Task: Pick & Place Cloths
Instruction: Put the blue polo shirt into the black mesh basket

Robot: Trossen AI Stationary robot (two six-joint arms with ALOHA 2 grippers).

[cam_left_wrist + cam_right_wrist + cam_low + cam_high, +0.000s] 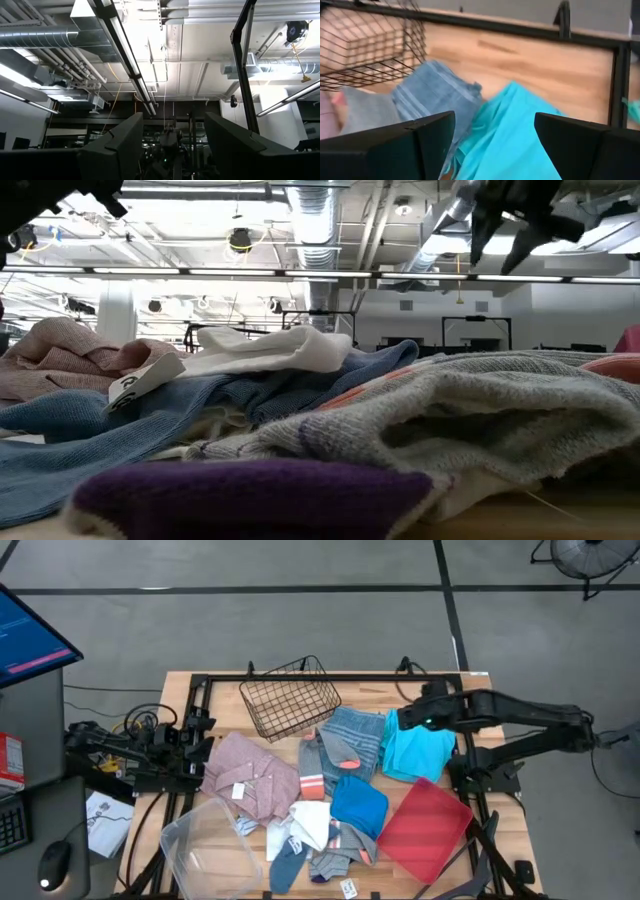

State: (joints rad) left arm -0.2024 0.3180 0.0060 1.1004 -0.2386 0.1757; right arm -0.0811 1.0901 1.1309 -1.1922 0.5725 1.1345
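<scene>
On the wooden table [220, 690] we see the cloths [320, 790] lying in a loose pile, none in the wire basket [290, 700] yet, so we think nearly all the work is left. Our right gripper [492, 132] hangs spread open and empty, with the turquoise cloth [515, 135] right under it. Our left gripper [172, 137] waits off to the side, fingers apart, holding nothing.

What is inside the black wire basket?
Nothing: bare wooden table shows through the black wire basket's mesh. The grey-blue striped towel lies beside it, apparently touching its rim; anything beneath that towel is hidden.
</scene>
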